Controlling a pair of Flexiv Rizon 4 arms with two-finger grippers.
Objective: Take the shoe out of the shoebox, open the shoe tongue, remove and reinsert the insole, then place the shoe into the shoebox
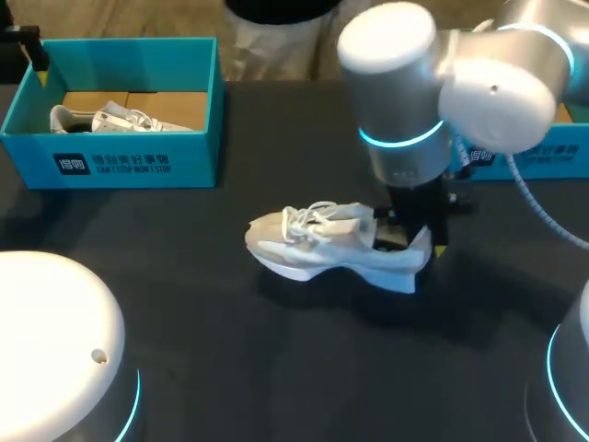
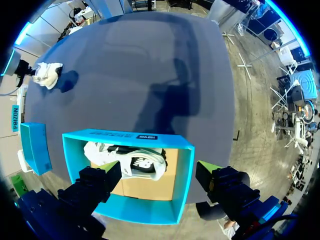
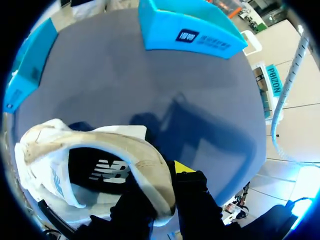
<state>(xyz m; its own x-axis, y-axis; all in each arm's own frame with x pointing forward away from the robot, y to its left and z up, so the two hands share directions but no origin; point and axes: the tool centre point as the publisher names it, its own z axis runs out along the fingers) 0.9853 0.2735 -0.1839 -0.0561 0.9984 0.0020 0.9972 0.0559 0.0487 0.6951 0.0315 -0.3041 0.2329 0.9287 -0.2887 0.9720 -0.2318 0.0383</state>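
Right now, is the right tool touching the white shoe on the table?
Touching. The right wrist view shows the right tool pinching the shoe by its heel rim.

White print on shoebox (image 1: 110, 164) front, white logo on insole (image 3: 107, 172) of shoe (image 3: 47, 142)

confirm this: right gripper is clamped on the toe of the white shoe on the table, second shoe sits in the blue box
No: the right gripper is clamped on the heel of the white shoe, not the toe; the right wrist view shows it. The second shoe does sit in the blue box.
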